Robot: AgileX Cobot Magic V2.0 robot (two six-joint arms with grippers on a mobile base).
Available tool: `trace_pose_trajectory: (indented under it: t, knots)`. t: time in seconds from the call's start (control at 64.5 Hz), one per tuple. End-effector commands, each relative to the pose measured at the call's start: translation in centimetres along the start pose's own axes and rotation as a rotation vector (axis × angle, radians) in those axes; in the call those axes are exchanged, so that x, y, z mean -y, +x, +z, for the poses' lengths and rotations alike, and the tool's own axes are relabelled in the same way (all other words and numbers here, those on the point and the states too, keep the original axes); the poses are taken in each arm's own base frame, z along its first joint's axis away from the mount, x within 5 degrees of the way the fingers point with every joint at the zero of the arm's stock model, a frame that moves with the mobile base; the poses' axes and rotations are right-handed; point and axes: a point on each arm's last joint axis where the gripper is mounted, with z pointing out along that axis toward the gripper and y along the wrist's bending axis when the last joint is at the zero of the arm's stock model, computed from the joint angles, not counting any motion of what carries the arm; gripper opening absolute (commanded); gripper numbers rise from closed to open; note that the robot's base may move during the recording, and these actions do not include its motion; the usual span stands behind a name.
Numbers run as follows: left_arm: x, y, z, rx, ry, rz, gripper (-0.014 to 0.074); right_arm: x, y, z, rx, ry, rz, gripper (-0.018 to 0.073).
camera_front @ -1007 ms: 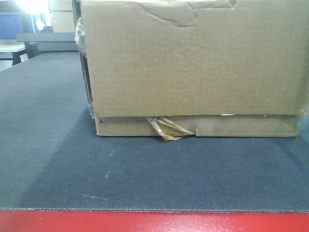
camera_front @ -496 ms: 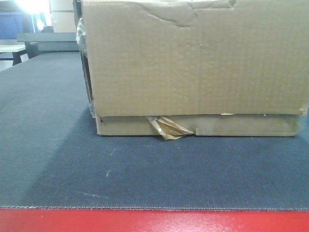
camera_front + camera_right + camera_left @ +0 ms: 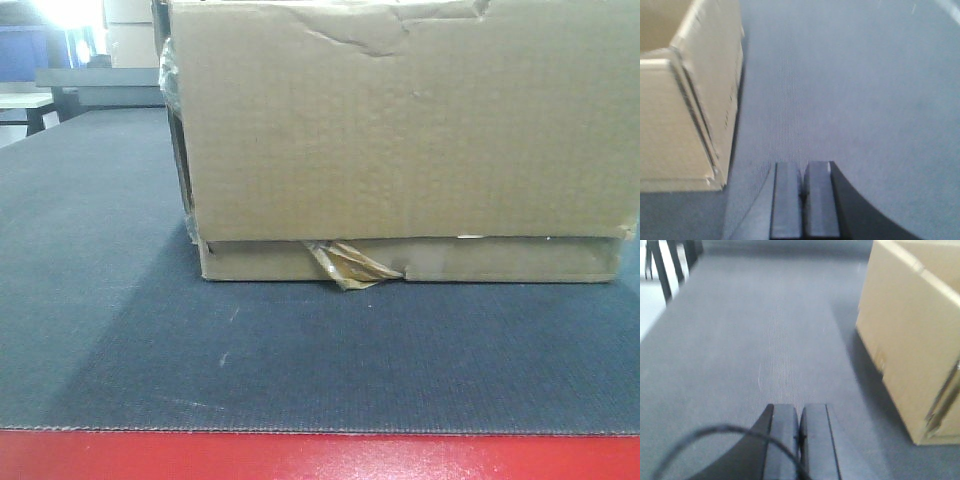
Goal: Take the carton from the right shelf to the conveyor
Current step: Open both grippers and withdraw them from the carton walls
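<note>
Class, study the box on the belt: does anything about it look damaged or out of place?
Yes. The carton has a creased dent near the top of its front face, and a loose strip of packing tape curls out from the gap above its bottom flap. It otherwise sits flat on the conveyor.

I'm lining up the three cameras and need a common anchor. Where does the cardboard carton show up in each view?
Front-facing view: the carton fills the upper centre and right, standing on the conveyor.
Left wrist view: it sits at the right edge, apart from the shut left gripper.
Right wrist view: it sits at the left edge, beside the shut right gripper.
Shared landmark: the grey-blue ribbed conveyor belt under the carton.
</note>
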Motion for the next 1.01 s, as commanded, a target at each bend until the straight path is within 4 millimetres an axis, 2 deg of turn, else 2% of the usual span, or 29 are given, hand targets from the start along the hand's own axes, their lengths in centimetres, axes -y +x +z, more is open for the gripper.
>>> trace_pose_trajectory:
  t: [0.0,0.124,0.263,0.449,0.992]
  knots:
    - [-0.1,0.3,-1.7,0.108,0.006,0.005,-0.0006,0.2,0.3,-1.9,0.135,0.002,-0.013,-0.007]
    - [-0.2,0.4,-3.9,0.222,0.012,0.001,-0.0006,0.5,0.5,-4.7,0.283,-0.001,-0.014,-0.007]
    - [-0.2,0.3,-5.4,0.304,0.012,0.006,-0.0006,0.6,0.8,-6.2,0.362,-0.002,-0.015,-0.007]
    - [-0.3,0.4,-6.1,0.341,0.014,0.004,-0.0006,0.6,0.7,-6.2,0.378,-0.005,-0.015,-0.007]
    - [-0.3,0.4,-6.1,0.341,0.014,0.004,-0.0006,0.6,0.7,-6.2,0.378,-0.005,-0.015,-0.007]
